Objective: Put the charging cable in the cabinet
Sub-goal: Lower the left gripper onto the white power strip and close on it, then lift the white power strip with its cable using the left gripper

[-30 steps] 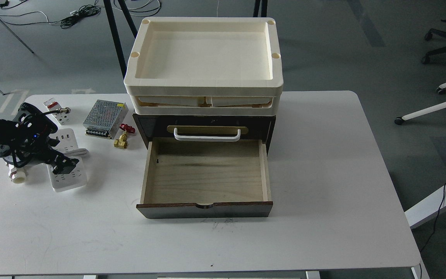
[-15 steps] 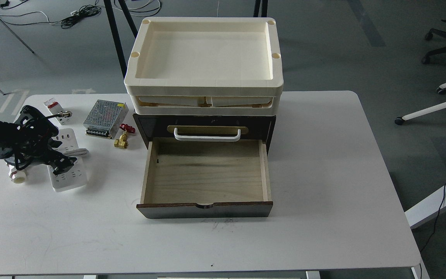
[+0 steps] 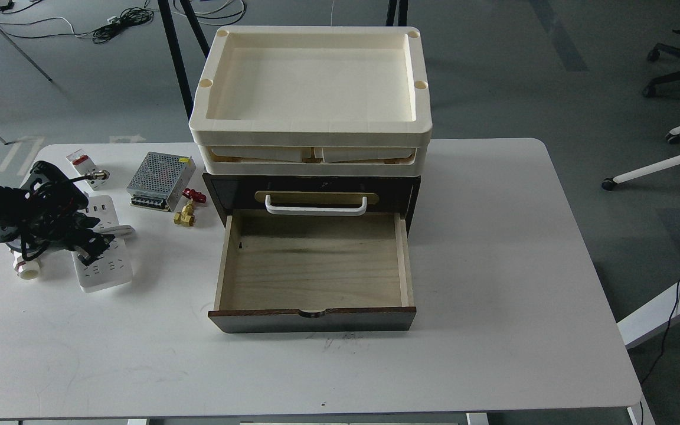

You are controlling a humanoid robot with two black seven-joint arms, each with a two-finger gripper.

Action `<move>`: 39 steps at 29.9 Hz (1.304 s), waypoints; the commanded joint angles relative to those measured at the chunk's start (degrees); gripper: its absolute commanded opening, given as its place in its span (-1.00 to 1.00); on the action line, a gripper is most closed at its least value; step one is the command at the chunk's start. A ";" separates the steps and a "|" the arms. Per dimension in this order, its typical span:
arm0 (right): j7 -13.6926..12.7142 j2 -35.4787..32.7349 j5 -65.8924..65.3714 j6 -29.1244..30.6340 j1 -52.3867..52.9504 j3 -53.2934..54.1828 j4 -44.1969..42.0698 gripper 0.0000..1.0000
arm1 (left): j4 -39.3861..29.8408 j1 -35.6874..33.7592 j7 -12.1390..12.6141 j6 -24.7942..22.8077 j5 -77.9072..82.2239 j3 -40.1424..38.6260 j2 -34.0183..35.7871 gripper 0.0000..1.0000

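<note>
The charging cable [image 3: 107, 268], a flat white power strip with its cord coiled around the middle, lies on the table at the far left. My left gripper [image 3: 93, 239] is low over the strip's middle, by the coiled cord, with its fingers apart on either side of it. The cabinet [image 3: 310, 192] stands at the table's middle, dark brown with a white bar handle. Its lower drawer [image 3: 313, 260] is pulled out and shows an empty pale wood interior. My right gripper is out of view.
Cream trays [image 3: 310, 127] are stacked on the cabinet. A silver perforated power supply [image 3: 160, 172], a white breaker with a red switch [image 3: 80, 161], a brass valve [image 3: 185, 215] and a white pipe fitting [image 3: 27, 268] lie around the strip. The white table [image 3: 493, 265] extends right.
My left gripper has hardly moved over the strip, staying near its middle by the coiled cord. The strip has not moved.
</note>
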 commanded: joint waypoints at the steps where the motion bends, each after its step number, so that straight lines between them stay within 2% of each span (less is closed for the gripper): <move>1: 0.00 0.09 -0.01 0.00 0.00 0.00 -0.04 0.99 | 0.00 -0.07 0.00 0.31 -0.16 0.47 0.10 -0.31; 5: 0.00 0.09 0.08 0.00 -0.09 0.00 -0.74 0.99 | 0.00 0.02 0.00 0.31 -0.33 0.47 0.10 -0.43; 10: 0.00 0.00 0.08 0.00 -0.09 0.00 -1.27 0.99 | 0.00 0.11 0.00 0.31 -0.25 0.47 0.01 -0.79; 16: 0.00 0.00 0.08 0.00 -0.17 0.00 -1.63 0.99 | 0.00 0.02 0.00 0.75 -0.51 0.47 0.01 -0.96; 29: 0.00 0.09 0.17 0.00 -0.18 0.00 -1.54 0.99 | -0.79 -2.88 0.00 2.16 -0.51 0.30 1.94 -1.00; 32: 0.00 0.09 0.17 0.00 -0.18 0.00 -1.54 0.99 | -1.67 -3.84 0.00 2.25 -0.51 -0.23 5.27 -1.00; 39: 0.00 0.09 0.17 0.00 -0.18 0.17 -1.54 0.99 | -8.44 -7.19 0.00 2.33 -0.42 -0.23 15.20 -1.00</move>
